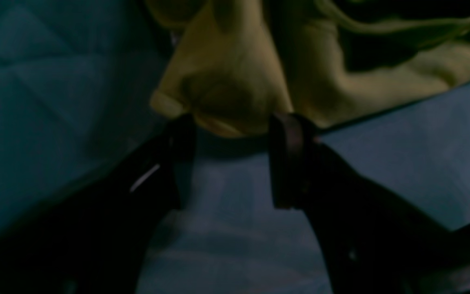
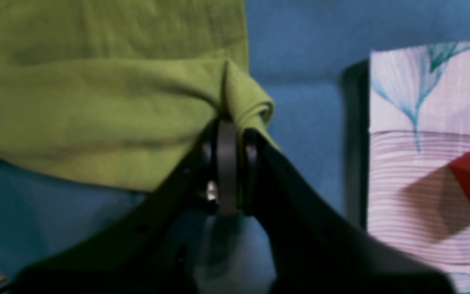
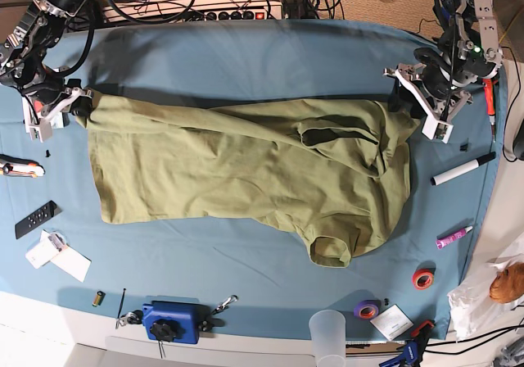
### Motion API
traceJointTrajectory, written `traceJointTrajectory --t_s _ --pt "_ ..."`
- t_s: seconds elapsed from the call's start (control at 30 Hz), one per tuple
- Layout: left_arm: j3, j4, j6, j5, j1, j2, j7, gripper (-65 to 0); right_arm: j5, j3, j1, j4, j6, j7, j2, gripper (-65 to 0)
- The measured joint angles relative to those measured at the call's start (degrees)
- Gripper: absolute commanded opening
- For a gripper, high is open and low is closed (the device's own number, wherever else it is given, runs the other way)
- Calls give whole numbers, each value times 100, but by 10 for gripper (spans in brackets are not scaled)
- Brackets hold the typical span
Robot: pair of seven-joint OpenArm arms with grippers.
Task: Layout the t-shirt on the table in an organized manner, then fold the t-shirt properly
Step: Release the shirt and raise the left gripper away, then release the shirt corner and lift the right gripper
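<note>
Two end effectors flank the t-shirt (image 3: 246, 166) spread across the surface (image 3: 246, 56): right end effector (image 2: 231, 134) at nine o'clock pinches its corner; left end effector (image 1: 231, 134), three o'clock, gapes wide, holding nothing.

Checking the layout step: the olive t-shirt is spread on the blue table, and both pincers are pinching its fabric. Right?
Not quite. Only the right pincer pinches the t-shirt; the left wrist view shows the left pincer open at the shirt's edge on the table.
</note>
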Motion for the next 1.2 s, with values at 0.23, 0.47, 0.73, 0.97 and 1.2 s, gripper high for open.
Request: traceJointTrajectory --t_s 0.23,0.47,0.73,0.97,1.2 --pt "0 63 -2 -203 0 0 275 -367 629 2 28 0 4 409 118 -482" --pt "0 63 -2 -201 61 -2 743 -367 584 17 485 0 15 402 138 -482" --pt "0 63 -2 -201 422 -2 739 -367 590 22 1071 0 15 402 144 -482" --pt "-11 107 -4 -249 708 -13 634 -367 1832 669 811 0 20 -601 188 -482" --pt "-15 111 -7 -249 717 -13 625 -367 2485 1574 155 0 15 -579 203 -482"
